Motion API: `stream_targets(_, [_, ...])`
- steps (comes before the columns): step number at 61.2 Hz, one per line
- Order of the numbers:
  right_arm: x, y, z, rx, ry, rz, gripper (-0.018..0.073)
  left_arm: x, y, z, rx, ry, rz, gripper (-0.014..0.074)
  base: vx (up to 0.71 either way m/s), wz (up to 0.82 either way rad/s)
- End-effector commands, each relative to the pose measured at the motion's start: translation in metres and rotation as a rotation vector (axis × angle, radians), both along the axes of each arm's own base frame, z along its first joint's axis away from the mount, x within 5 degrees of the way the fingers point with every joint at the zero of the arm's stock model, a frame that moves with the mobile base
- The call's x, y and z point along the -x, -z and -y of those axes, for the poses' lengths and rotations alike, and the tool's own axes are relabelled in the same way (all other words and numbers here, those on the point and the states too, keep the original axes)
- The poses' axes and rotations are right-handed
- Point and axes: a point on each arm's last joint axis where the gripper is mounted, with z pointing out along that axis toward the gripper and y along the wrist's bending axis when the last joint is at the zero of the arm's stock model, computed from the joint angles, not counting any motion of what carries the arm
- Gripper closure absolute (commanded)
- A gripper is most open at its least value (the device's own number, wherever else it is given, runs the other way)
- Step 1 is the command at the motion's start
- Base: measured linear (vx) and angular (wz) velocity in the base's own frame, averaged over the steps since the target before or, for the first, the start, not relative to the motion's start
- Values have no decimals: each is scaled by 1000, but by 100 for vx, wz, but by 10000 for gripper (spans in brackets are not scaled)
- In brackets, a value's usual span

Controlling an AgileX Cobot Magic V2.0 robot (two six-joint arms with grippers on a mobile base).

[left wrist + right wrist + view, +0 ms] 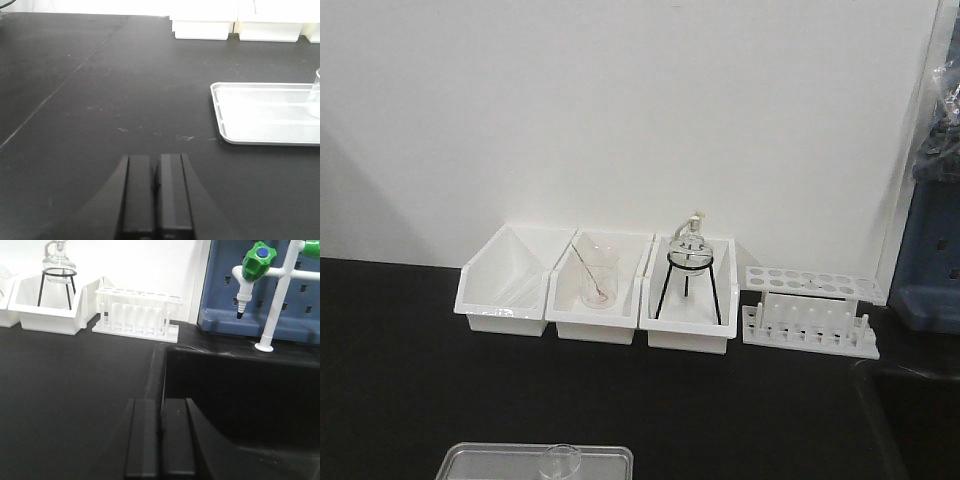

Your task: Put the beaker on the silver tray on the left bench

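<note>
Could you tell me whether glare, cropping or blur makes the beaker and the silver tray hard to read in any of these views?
Front view: soft and grainy; the beaker and silver tray are cropped at the bottom edge. Left wrist view: tray rim sharp, its floor washed pale by reflected light; the beaker is cut by the right edge. Right wrist view: neither appears.

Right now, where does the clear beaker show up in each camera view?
Front view: beaker at the bottom edge, on the silver tray.
Left wrist view: beaker cut off at the right edge, on the tray.
Right wrist view: not visible.
Shared landmark: white bins.
</note>
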Motion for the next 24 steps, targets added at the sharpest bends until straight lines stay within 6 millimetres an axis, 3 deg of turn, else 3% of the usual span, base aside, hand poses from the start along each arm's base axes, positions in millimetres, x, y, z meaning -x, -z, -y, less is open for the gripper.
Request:
stream_targets(1, [0,-6,0,22,-2,81,573,-2,-1,0,5,-3,66,595,0,0])
stream_targets(24, [0,-6,0,22,-2,81,573,-2,-1,0,5,-3,66,595,0,0])
